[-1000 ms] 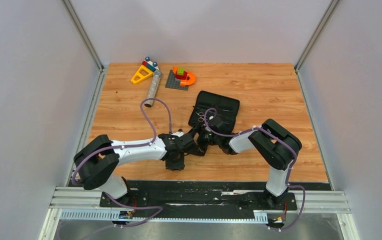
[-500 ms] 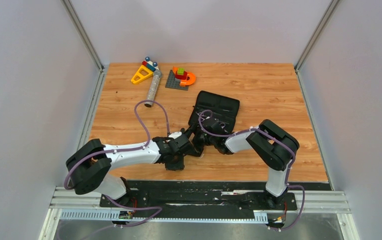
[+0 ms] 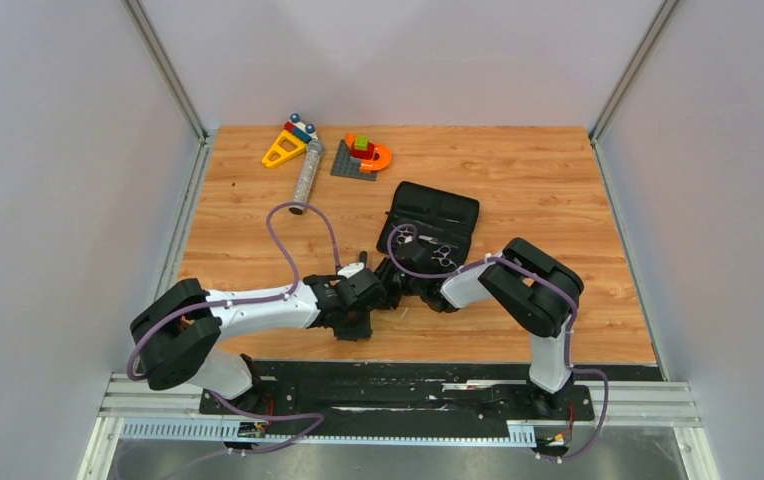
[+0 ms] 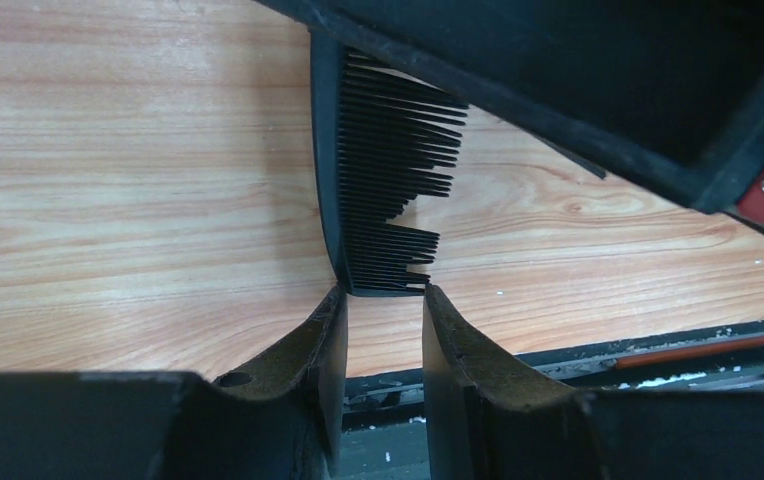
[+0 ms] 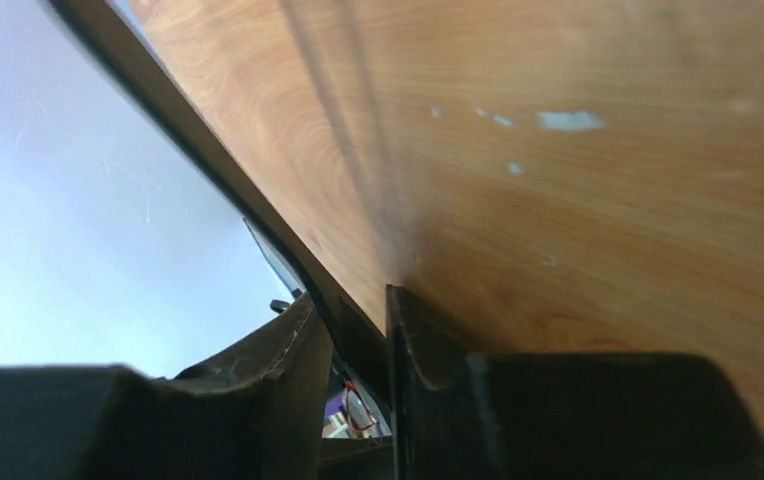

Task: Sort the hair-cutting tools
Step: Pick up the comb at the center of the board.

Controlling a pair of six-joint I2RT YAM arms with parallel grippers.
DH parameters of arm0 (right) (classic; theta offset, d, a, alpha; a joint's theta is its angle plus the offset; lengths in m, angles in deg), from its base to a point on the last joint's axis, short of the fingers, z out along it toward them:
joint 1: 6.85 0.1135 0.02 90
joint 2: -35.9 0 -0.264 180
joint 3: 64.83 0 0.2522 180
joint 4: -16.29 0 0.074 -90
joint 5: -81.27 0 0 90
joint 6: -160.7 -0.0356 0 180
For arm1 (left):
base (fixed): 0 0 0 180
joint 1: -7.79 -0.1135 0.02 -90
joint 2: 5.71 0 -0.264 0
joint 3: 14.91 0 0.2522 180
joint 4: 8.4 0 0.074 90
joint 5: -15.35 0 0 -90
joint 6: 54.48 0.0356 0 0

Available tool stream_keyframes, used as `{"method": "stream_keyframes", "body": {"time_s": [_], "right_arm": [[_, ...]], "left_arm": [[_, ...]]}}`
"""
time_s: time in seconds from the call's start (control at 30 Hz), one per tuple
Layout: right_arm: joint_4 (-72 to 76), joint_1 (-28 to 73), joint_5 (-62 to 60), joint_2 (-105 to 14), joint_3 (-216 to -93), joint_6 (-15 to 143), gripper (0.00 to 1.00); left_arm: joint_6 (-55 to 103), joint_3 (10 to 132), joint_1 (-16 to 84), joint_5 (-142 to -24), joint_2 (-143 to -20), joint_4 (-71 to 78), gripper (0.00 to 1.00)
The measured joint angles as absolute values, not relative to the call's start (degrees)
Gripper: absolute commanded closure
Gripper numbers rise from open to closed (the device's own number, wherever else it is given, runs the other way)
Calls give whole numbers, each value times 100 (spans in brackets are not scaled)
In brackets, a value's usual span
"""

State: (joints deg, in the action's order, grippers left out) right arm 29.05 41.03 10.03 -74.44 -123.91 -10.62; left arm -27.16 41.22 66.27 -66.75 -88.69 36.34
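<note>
Top view: left gripper [image 3: 368, 283] and right gripper [image 3: 390, 285] meet tip to tip low over the table [image 3: 558, 180], near its middle, just on the near side of the black case [image 3: 436, 210]. What sits between them is too small to tell here. The case lies open and flat, mid table, slightly right. Small silver scissors [image 3: 442, 252] lie on its near part. Its other contents are too dark to make out. Far left: grey cylinder [image 3: 307, 175] beside toy blocks [image 3: 361, 153], well apart from both grippers.

Left wrist view: left jaws are narrow, set on the near end of a black comb [image 4: 383, 150]. Fingers [image 4: 328, 335] touch it only at their tips, one on the spine side, one on the tooth ends. The comb runs away from the gripper above the wood, spine bowed, teeth splayed unevenly. A black housing [image 4: 608, 80] crosses the top right and covers the comb's far end.

Right wrist view: right jaws are narrow too. A thin dark strip runs from the top left along the wood straight into the gap between the fingers [image 5: 428, 350] and is pinched there. It reads as the same comb seen edge-on. The view is blurred and no teeth show.
</note>
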Motion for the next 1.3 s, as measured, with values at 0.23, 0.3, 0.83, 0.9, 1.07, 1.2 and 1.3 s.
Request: {"method": "stream_keyframes", "body": {"time_s": [0.23,0.3,0.83,0.9,1.07,1.2,1.3], "right_arm": [[3139,4129,877,-7503,-12246,-624,100],[3117,4144,826,-7464,-12244,-495,100],[1600,3849,1075,-4963,-12161,2669,100],[1268,3764,1312,-4563,-12231,3222,100],[416,3543,1827,-3853,-12456,4184,100],[-157,3408,1851,-3444,-12548,4514,100],[-410,3347,1482,-3134,-12537,4381,100]], "left_arm": [[-2749,4033,6629,-6645,-8678,3592,40],[-2764,4002,6640,-6566,-8569,3673,30],[-1354,4573,4332,-6809,-5485,4187,1],[-1048,4802,4100,-7145,-5618,4049,1],[-323,5412,3829,-8081,-6307,3557,0],[-36,5661,3803,-8675,-6729,3105,0],[-17,5661,3803,-9053,-6886,2711,0]]}}
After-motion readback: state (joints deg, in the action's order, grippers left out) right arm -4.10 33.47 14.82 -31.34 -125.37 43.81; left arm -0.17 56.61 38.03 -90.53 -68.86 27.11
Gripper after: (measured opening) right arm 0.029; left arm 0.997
